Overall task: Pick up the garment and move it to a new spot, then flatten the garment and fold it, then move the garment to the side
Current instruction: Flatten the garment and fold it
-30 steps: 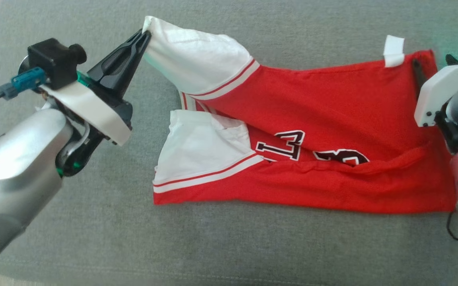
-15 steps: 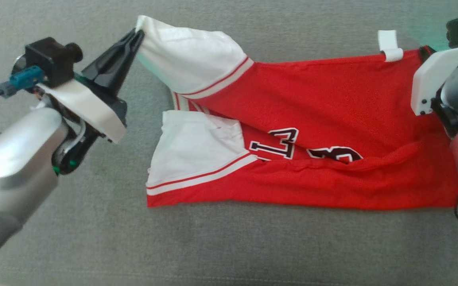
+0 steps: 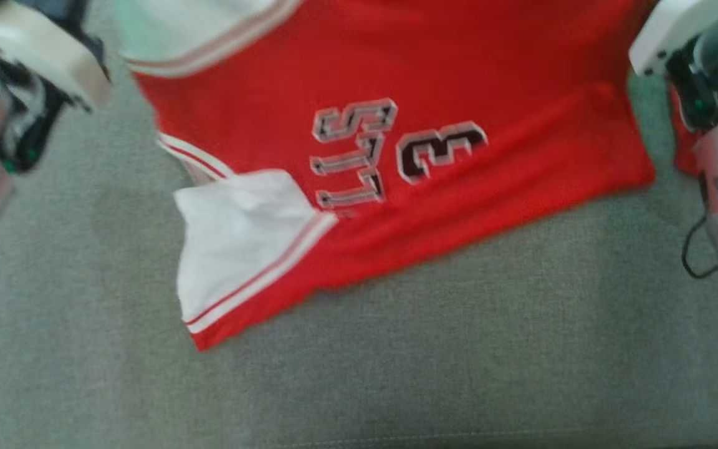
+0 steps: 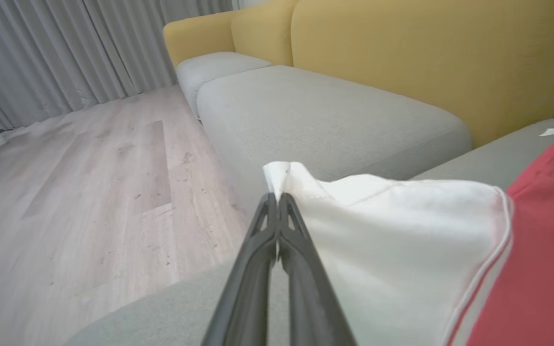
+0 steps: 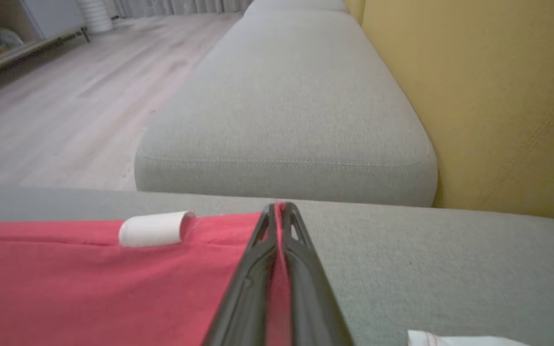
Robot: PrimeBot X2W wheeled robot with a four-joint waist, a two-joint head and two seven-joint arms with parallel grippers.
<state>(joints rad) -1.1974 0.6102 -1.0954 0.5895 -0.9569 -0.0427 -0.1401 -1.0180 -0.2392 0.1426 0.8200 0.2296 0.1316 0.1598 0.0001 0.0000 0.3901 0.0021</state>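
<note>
The jersey (image 3: 396, 75) is held stretched between both claws over the grey cushion (image 3: 396, 386). The left claw (image 4: 277, 198) is clamped on the tip of a white sleeve (image 4: 392, 240). The right claw (image 5: 281, 207) is pinched shut on the red hem, just beside a white tag (image 5: 154, 228), and a fold of red cloth can be seen between its fingers. In the head view the far edge is raised off the cushion, while the near edge and the second sleeve (image 3: 234, 243) seem to trail on the cushion (blur prevents certainty).

The cloth is judged light, thin and quite limp. No shape will be kept by it, and sag is to be expected wherever it is not pulled taut. Nothing about it is fragile, though so small a pinch of fabric could be lost under a sharp tug. A sleeve tip is thought a poor hold for spreading, since the sleeve stretches before the body follows. For flattening on the cushion, the shoulder seams and hem corners would be better taken.
</note>
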